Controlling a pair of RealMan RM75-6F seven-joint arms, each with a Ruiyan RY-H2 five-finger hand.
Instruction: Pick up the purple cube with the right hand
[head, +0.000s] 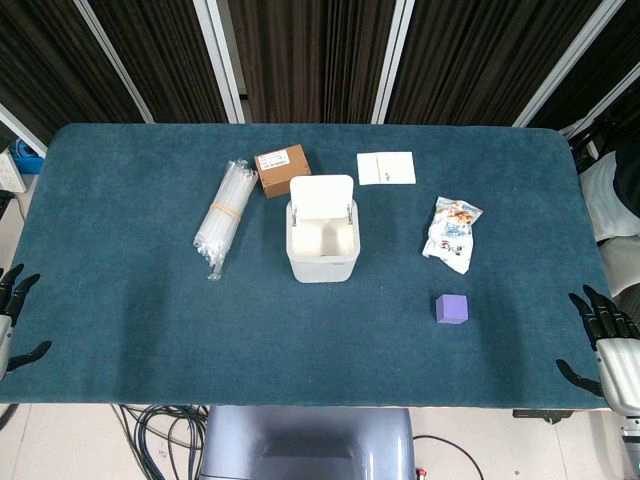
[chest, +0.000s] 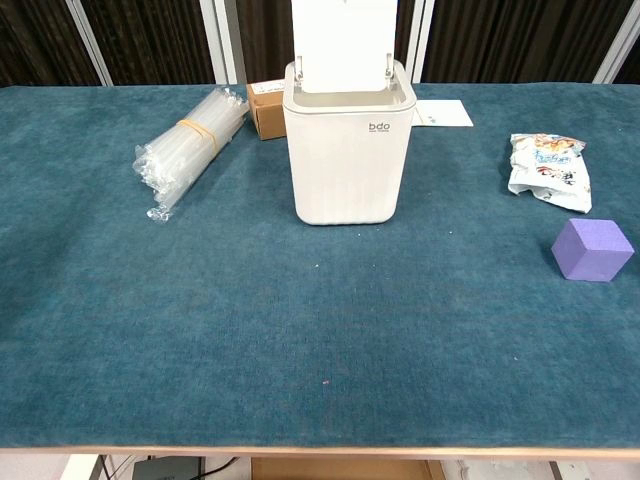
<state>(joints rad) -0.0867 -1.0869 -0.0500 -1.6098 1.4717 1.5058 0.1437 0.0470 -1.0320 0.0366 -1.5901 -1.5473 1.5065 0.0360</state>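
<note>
The purple cube (head: 452, 308) (chest: 592, 249) rests on the blue table cloth, right of centre and toward the front. My right hand (head: 608, 342) hovers at the table's front right corner, well to the right of the cube, fingers spread and holding nothing. At the front left edge is my left hand (head: 14, 308), also spread and empty. The chest view shows neither hand.
A white bin (head: 322, 240) (chest: 347, 140) with its lid up stands mid-table. A snack packet (head: 452, 233) (chest: 546, 166) lies just behind the cube. Further back are a bundle of clear tubes (head: 224, 212) (chest: 188, 148), a brown box (head: 282, 169) and a white card (head: 386, 168).
</note>
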